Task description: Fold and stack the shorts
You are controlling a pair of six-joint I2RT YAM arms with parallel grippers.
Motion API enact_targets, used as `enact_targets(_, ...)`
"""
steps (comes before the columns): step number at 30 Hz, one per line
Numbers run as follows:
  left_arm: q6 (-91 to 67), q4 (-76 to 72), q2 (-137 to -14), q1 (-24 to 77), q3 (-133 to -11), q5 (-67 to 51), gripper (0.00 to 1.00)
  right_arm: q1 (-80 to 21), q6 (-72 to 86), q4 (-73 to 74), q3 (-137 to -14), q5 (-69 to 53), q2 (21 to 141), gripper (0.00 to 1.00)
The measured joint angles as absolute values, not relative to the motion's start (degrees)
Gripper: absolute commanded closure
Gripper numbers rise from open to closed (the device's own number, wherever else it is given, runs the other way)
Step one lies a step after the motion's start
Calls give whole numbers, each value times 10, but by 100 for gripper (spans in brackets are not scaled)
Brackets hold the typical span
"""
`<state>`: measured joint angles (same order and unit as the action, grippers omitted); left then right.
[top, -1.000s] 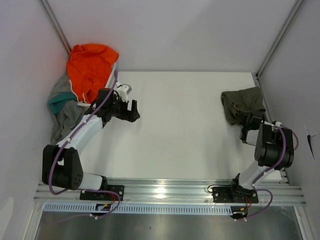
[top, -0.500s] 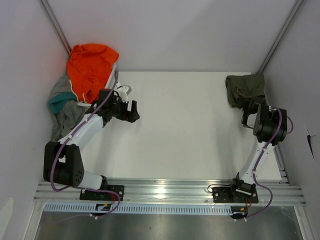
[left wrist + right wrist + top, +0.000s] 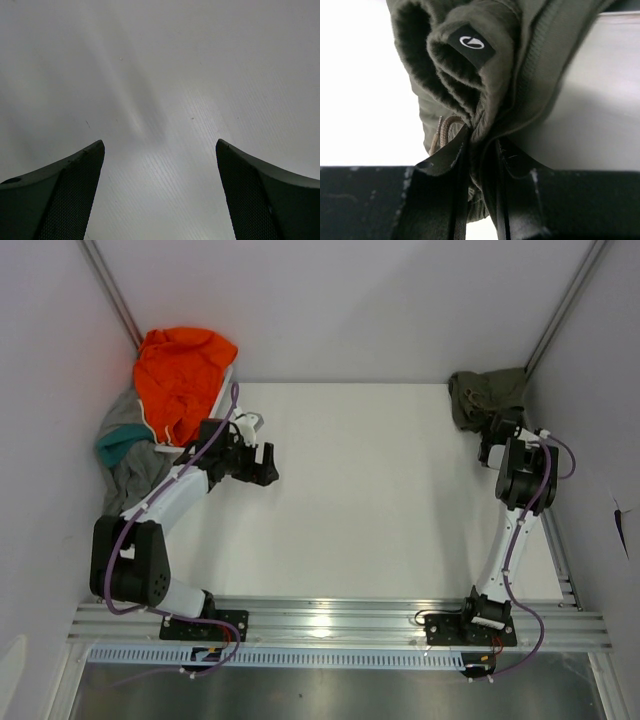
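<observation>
**A:** Where are your olive green shorts (image 3: 488,398)?

**B:** They're bunched in the far right corner of the table (image 3: 370,500), up against the wall. Your right gripper (image 3: 493,436) has its jaws pinched on a fold of them. In the right wrist view the cloth is squeezed between the fingers (image 3: 447,165), with a tan drawstring (image 3: 442,131) just beside them and a black label (image 3: 471,44) above.

**A:** And your left gripper (image 3: 262,462)?

**B:** It's spread wide with nothing between the jaws. It hangs over bare table near the far left corner.

**A:** The other garments?

**B:** The grey shorts (image 3: 130,475) lie heaped at the left edge. A teal garment (image 3: 115,445) and an orange garment (image 3: 180,370) are piled on them.
</observation>
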<state>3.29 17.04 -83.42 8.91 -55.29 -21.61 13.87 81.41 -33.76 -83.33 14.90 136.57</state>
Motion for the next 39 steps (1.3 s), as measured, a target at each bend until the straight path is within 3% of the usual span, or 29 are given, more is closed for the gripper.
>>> enact_targets(3,34,170,-834,89,-553,-215,7,135,815,-321,-859,155,1378,99)
enact_targets(5,34,170,-834,89,-553,-214,7,135,815,-313,-873,155,1383,93)
enact_targets(8,34,170,-834,89,-553,-214,7,135,814,-303,-882,155,1386,100)
enact_targets(22,35,170,-808,87,-550,-213,6,119,830,-307,-806,172,1342,100)
enact_targets(25,35,170,-805,86,-550,-213,6,116,829,-307,-799,176,1336,94)
enact_targets(28,35,170,-805,85,-550,-213,7,116,829,-309,-798,176,1336,71)
enact_targets(29,35,170,-805,85,-550,-213,6,116,829,-309,-797,176,1336,39)
enact_targets(32,35,170,-805,84,-550,-213,6,116,827,-316,-794,176,1323,11)
enact_targets(35,35,170,-805,84,-550,-213,6,116,810,-290,-792,180,1296,2)
enact_targets(39,35,170,-805,84,-550,-213,6,116,791,-239,-790,185,1259,0)
